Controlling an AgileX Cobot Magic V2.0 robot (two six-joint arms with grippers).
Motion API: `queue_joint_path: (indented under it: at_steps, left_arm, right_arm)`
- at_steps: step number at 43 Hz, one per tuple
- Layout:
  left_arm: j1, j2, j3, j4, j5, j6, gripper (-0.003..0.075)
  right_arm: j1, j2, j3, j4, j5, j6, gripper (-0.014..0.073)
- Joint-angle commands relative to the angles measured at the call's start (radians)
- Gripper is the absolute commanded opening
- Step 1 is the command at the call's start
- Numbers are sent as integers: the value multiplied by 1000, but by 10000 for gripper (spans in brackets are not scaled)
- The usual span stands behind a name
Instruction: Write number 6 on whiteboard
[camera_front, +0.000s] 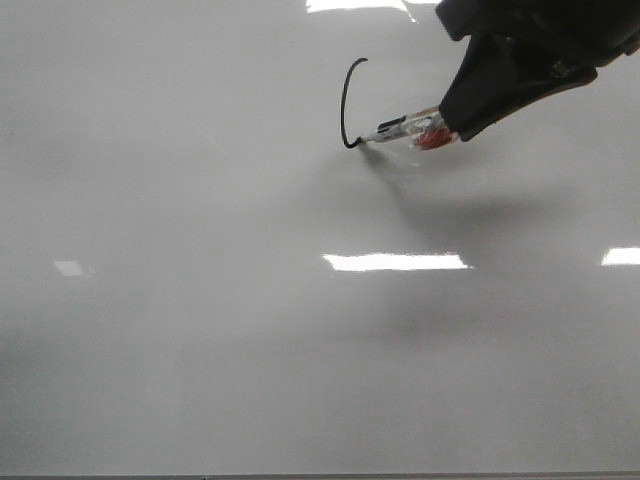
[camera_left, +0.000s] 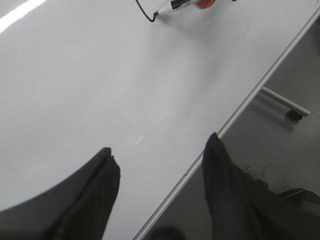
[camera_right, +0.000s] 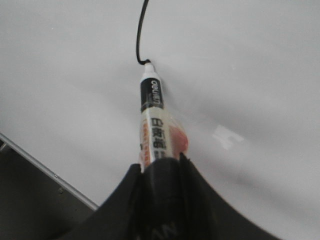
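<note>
The whiteboard (camera_front: 200, 300) is a glossy grey-white board that fills the front view. A thin black curved stroke (camera_front: 344, 100) of the number 6 is drawn on it at the upper middle; it has no closed loop at its base. My right gripper (camera_front: 455, 115) is shut on a marker (camera_front: 405, 128) with a clear and red body. The marker tip touches the board at the stroke's lower end. The stroke (camera_right: 140, 30) and the marker (camera_right: 152, 120) also show in the right wrist view. My left gripper (camera_left: 160, 150) is open and empty over the board's edge.
Bright light reflections (camera_front: 395, 262) lie on the board. The board's metal edge (camera_left: 260, 87) runs diagonally in the left wrist view, with dark floor and a wheeled stand leg (camera_left: 285, 102) beyond it.
</note>
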Motion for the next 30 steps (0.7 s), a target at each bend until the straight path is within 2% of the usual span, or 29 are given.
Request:
queue_joint_path:
  at_steps: [1, 8, 14, 24, 30]
  left_arm:
    - [5, -9, -26, -26, -60, -11, 365]
    - [5, -9, -26, -26, -60, -9, 365]
    - [5, -9, -26, -26, -56, -7, 365]
    - [-29, 20, -32, -51, -50, 91, 366]
    - [-130, 86, -60, -51, -26, 134, 372]
  right_arm:
    - [-2, -33, -31, -12, -157, 10, -66]
    - [34, -8, -31, -12, -149, 10, -67]
    - [53, -106, -11, -12, -61, -18, -67]
    - [140, -298, 39, -13, 172, -229, -67]
    - [205, -369, 39, -12, 315, -291, -67]
